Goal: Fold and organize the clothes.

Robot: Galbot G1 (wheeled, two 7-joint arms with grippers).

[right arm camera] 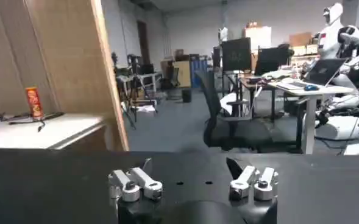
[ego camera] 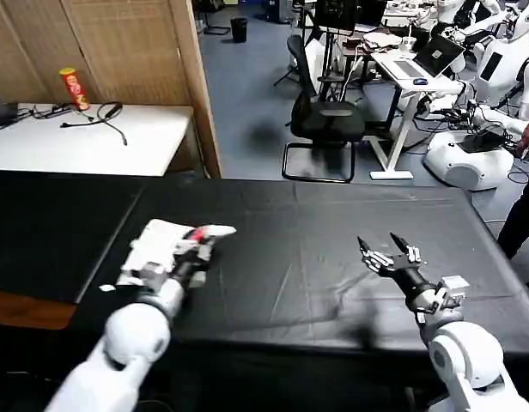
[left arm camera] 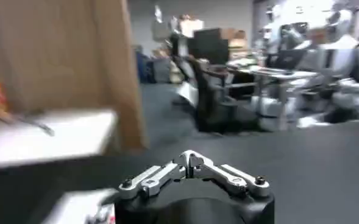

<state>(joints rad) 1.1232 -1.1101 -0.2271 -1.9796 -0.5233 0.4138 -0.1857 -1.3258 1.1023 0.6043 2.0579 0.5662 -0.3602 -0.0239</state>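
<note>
Partly left tool (ego camera: 215,232) hides folded T-shirt (ego camera: 157,249); print unreadable.

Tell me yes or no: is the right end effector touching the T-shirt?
No. In the head view the right end effector hovers open over bare black table, far from the folded white T-shirt by the left end effector.

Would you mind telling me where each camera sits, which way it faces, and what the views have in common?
Head view: from the head, down at the black table; both arms, left gripper by the T-shirt, right gripper.
Left wrist view: over the shut left gripper toward the office; T-shirt at the edge.
Right wrist view: over the open right gripper toward the office.
Shared: the orange can.
</note>
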